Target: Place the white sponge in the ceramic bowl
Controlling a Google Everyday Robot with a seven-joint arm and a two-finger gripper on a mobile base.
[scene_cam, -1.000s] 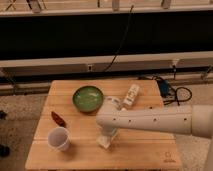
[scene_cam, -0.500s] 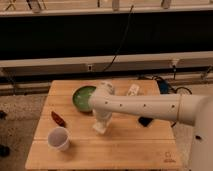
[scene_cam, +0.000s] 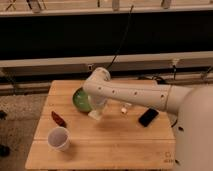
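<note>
The green ceramic bowl (scene_cam: 79, 99) sits at the back left of the wooden table (scene_cam: 115, 150), its right side hidden by my arm. My gripper (scene_cam: 97, 110) hangs just right of the bowl's front edge, shut on the white sponge (scene_cam: 94, 115). The sponge is a pale block at the fingertips, held a little above the tabletop and beside the bowl, not over its middle.
A white cup (scene_cam: 59, 138) stands at the front left. A small red object (scene_cam: 58, 119) lies left of the gripper. A black phone (scene_cam: 148, 117) lies to the right, and a white bottle (scene_cam: 125, 108) is partly hidden under the arm. A railing and cables run behind the table.
The gripper has carried the sponge from the front middle of the table back and left, up to the bowl's edge. The arm has swung with it and now covers part of the bowl.
</note>
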